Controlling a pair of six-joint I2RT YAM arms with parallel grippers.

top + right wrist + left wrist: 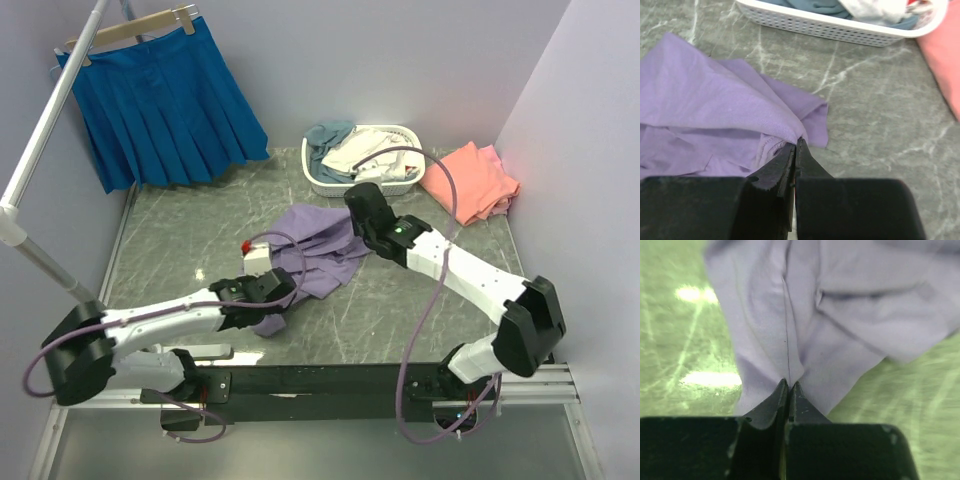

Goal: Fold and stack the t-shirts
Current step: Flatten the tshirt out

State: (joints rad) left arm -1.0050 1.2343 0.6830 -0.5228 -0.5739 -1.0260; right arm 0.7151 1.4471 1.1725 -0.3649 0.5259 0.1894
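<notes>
A lavender-purple t-shirt (310, 250) lies crumpled in the middle of the table. My left gripper (268, 300) is shut on its near edge; in the left wrist view the cloth (840, 315) runs up from the closed fingertips (790, 384). My right gripper (362, 232) is shut on the shirt's far right edge; the right wrist view shows the hem (740, 115) pinched at the tips (798, 142). Coral-pink t-shirts (470, 180) lie stacked at the back right. Cream-white and grey-blue tees (345, 150) fill the white basket (390, 185).
A bright blue pleated skirt (165, 100) hangs on a wooden hanger at the back left from a white rail (50, 120). A small white and red part sits on my left gripper. The basket (840, 30) and pink cloth (942, 55) also show in the right wrist view.
</notes>
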